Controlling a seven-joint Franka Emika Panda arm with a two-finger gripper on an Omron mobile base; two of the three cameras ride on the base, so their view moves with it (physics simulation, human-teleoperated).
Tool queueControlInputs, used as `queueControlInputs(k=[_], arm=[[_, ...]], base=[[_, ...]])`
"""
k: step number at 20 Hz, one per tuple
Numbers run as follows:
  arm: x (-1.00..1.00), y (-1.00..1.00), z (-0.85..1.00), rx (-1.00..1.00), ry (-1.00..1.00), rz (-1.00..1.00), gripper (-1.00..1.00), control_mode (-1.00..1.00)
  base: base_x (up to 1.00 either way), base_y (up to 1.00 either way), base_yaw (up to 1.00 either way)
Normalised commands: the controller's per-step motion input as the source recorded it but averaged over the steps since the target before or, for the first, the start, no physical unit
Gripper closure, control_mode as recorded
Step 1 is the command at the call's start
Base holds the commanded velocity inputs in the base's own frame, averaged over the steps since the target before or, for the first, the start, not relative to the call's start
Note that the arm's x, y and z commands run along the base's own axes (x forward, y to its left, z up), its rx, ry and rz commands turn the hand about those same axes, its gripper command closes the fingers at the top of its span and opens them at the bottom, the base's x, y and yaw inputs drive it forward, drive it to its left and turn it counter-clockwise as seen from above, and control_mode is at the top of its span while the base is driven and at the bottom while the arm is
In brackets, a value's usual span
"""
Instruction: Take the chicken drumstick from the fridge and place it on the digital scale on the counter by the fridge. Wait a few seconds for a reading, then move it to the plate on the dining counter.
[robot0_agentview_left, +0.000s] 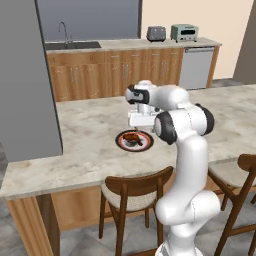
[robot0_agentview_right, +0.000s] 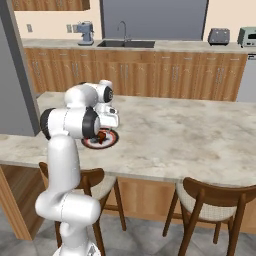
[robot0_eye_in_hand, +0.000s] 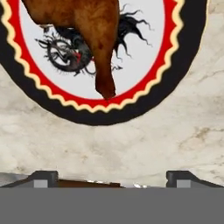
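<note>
- Stretching broad and marbled across the kitchen: dining desk (robot0_agentview_left: 90, 135).
- Sitting on that desk near its front edge: plate (robot0_agentview_left: 123, 145).
- Hovering just above the plate, jaws standing wide apart, gripping nothing: claw (robot0_eye_in_hand: 112, 177).
- Lying on the plate: chicken drumstick (robot0_eye_in_hand: 94, 30).

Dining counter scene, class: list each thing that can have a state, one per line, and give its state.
chicken drumstick: lying on the plate, not gripped.
plate: flat on the dining counter, holding the drumstick.
gripper: open, just above the plate, holding nothing.
chairs: pushed up to the counter.
</note>
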Motion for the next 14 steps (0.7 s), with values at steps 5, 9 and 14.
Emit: queueControlInputs(k=[5, 9, 14], arm=[[-1.00, -0.44, 0.41, 0.02, -0.14, 0.01, -1.00, -1.00], [-1.00, -0.33, 0.49, 0.03, -0.17, 0.03, -1.00, -1.00], [-1.00, -0.02, 0.62, 0.01, -0.20, 0.03, -1.00, -1.00]], base=[[0.00, 0.00, 0.00], [0.00, 0.00, 0.00], [0.00, 0.00, 0.00]])
